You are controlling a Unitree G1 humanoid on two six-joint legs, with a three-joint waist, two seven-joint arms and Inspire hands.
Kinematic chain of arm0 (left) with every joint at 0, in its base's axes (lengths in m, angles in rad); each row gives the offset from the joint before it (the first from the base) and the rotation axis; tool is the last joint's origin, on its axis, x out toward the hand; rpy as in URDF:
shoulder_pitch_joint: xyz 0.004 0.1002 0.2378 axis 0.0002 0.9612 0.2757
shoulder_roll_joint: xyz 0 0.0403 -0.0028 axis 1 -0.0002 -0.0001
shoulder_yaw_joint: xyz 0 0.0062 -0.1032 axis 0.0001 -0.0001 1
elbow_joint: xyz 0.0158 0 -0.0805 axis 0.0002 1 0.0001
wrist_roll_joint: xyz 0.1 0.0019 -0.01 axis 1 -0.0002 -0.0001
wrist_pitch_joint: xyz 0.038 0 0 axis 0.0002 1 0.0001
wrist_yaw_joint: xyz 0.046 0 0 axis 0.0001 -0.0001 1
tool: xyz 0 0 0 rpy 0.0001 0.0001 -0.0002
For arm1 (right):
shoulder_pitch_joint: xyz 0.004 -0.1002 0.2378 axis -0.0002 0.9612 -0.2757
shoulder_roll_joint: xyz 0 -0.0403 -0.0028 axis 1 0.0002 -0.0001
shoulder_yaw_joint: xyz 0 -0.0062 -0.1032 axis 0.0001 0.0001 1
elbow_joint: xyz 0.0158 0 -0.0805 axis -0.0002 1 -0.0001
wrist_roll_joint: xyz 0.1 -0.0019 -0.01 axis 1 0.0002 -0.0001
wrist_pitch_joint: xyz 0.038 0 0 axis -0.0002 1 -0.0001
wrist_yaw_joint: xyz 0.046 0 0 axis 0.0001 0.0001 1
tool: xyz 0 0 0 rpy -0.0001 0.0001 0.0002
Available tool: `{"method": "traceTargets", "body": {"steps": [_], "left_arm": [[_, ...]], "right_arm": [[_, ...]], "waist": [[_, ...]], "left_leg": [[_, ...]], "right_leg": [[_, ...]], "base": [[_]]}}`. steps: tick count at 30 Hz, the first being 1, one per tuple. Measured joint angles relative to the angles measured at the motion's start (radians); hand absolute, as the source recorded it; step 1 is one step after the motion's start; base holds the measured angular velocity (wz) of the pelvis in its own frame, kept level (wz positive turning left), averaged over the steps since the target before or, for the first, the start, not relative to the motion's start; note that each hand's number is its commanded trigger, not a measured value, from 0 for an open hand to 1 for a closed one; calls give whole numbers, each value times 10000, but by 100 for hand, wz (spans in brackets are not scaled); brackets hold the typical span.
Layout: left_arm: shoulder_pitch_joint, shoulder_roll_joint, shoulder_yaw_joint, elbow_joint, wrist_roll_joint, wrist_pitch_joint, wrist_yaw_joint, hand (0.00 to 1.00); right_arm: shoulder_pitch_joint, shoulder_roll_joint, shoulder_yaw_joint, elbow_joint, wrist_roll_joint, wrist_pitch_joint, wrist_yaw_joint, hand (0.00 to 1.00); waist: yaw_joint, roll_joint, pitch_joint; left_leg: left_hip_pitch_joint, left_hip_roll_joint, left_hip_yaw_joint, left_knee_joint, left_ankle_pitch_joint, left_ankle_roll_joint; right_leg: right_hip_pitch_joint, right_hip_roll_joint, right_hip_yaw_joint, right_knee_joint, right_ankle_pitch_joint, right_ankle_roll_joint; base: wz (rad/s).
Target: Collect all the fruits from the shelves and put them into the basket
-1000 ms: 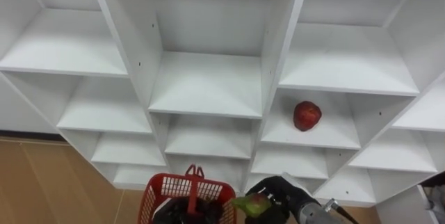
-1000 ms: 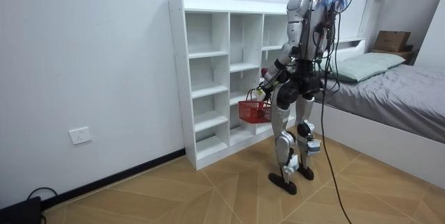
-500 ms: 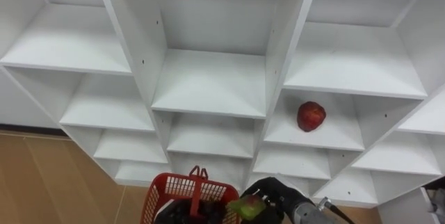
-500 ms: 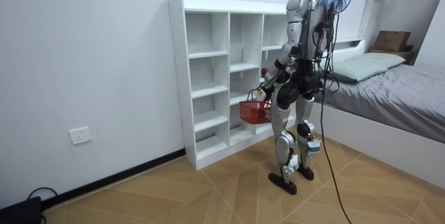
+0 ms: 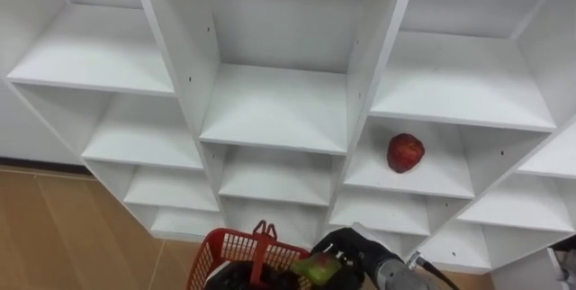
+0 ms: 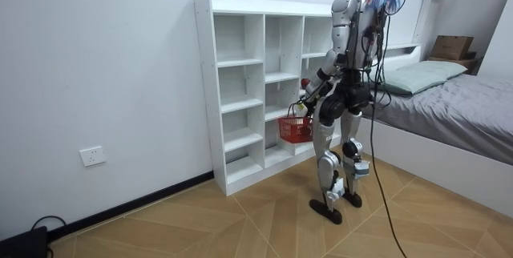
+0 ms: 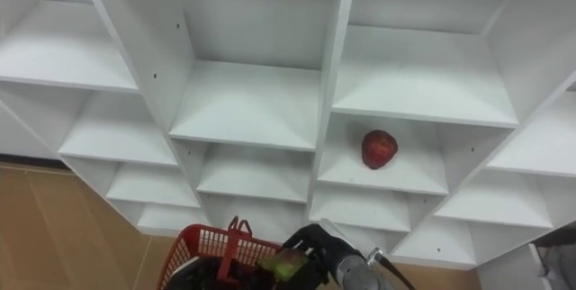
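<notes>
Red apple on the shelf looks firm, smooth, light: cup it round its middle. Right hand is curled round a green fruit over the basket.

Bright, even room light. The white closet has soft grey shade under each shelf and along its uprights; the apple casts a faint shadow. Closet lines splay toward the eye views' edges.

The right hand, curled round a green fruit, is easing leftward, bringing the fruit closer to the right edge of the red basket. The head camera is shifting slightly.
</notes>
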Motion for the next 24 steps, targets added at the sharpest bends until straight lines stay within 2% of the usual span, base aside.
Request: {"method": "traceTargets", "body": {"steps": [14, 24], "left_arm": [[67, 124, 28, 40, 4, 1, -52, 100], [193, 251, -154, 318, 16, -3, -309, 100]], "right_arm": [[-186, -4, -11, 205, 4, -3, -42, 100], [-1017, 125, -50, 1946, 422, -31, -474, 100]], "waist": [[71, -40, 23], [81, -53, 17]], "left_leg": [[33, -25, -144, 32, -1, 0], [-22, -27, -286, 167, 1, 2]], "right_leg": [[159, -11, -128, -14, -3, 4], [179, -43, -252, -14, -11, 17]], "base": [[3], [3]]}}
